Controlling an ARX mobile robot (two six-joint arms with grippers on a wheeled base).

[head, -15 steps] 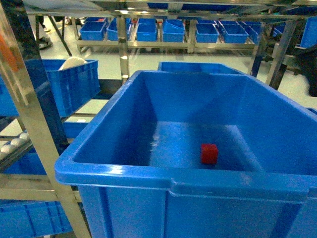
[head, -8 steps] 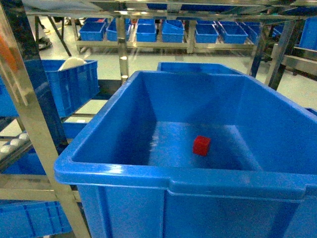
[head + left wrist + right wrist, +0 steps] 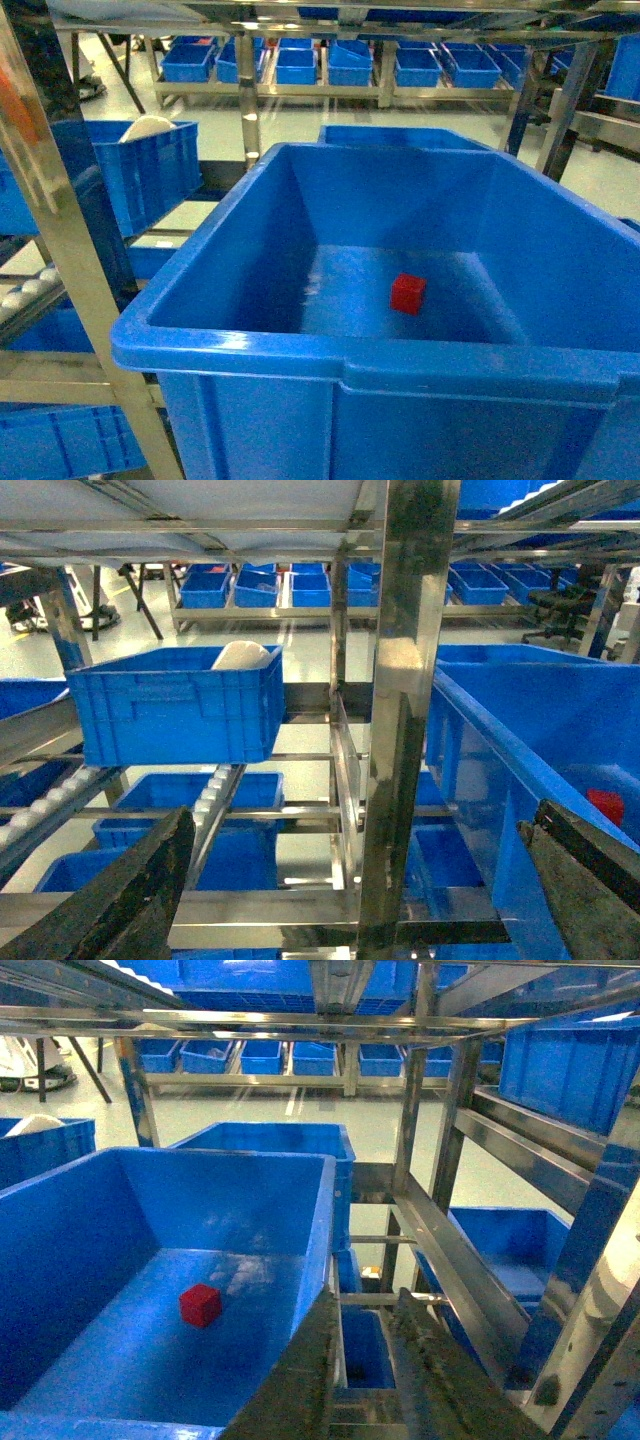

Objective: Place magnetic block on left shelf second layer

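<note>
Small red magnetic cube (image 3: 200, 1305) rests in the deep blue plastic tub (image 3: 318, 1230), left of the right claw (image 3: 365, 1380), which is nearly closed and empty; the left claw (image 3: 350, 900) gapes wide.

Magnetic block (image 3: 606, 806) half hidden behind tub wall (image 3: 500, 780); white object (image 3: 243, 655) in crate unidentifiable.

Left gripper (image 3: 350, 900) stood with fingers spread wide, nothing between them; right gripper (image 3: 365, 1380) fingers lay nearly together, empty.
</note>
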